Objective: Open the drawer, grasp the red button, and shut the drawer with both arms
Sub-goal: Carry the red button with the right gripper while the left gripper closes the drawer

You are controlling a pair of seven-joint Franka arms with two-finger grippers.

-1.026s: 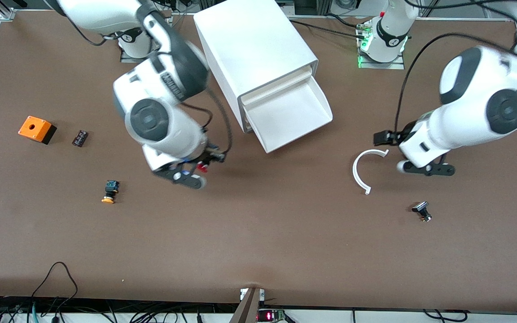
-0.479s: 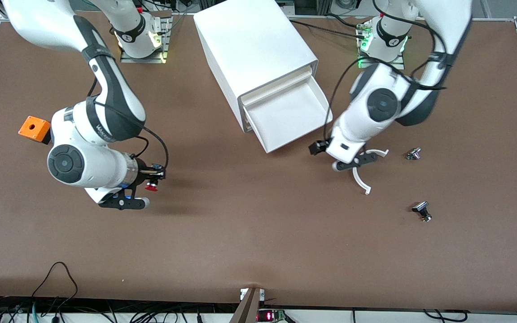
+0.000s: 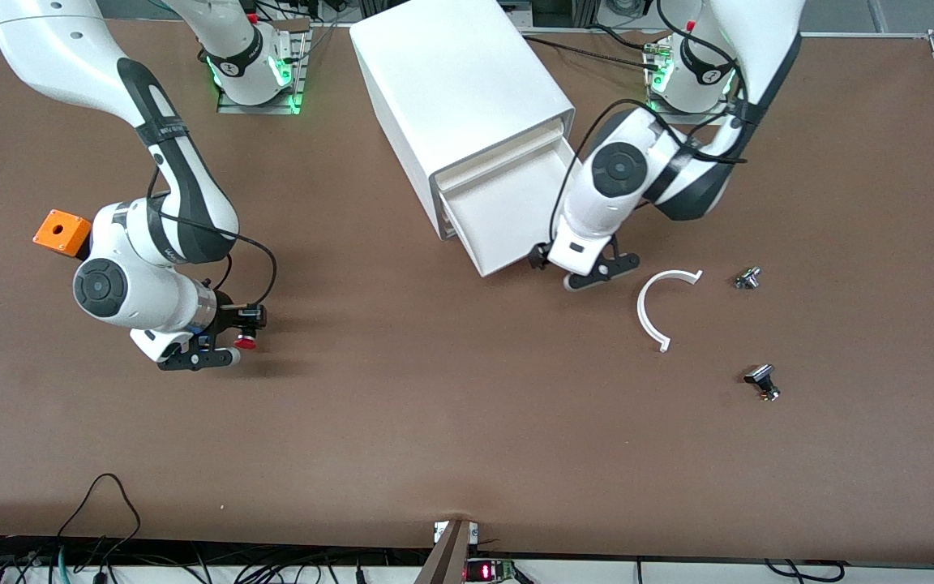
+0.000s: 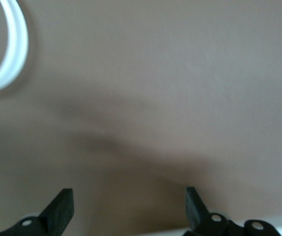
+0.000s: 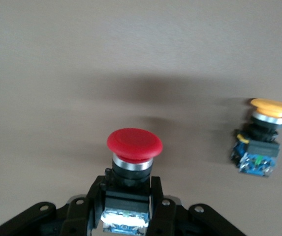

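Note:
The drawer (image 3: 507, 212) stands pulled out of the white cabinet (image 3: 451, 81), and its tray shows nothing inside. My right gripper (image 3: 228, 334) is shut on the red-capped button (image 3: 245, 342) and holds it well above the table, between the orange box and the cabinet. In the right wrist view the fingers (image 5: 156, 196) clamp the button's black body, with the red cap (image 5: 134, 144) sticking out in front of my right gripper (image 5: 127, 192). My left gripper (image 3: 593, 274) is open and empty beside the drawer's front corner. Its fingers (image 4: 62, 211) stand wide apart over bare table around my left gripper (image 4: 128, 206).
An orange square box (image 3: 62, 233) sits toward the right arm's end. An orange-capped button (image 5: 261, 142) lies near the held button; the right arm hides it in the front view. A white curved piece (image 3: 652, 312) and two small metal parts (image 3: 747, 278) (image 3: 761, 381) lie toward the left arm's end.
My right gripper has carried the red button away from the cabinet toward the orange box. My left gripper has swung from the white curved piece to the drawer's front corner.

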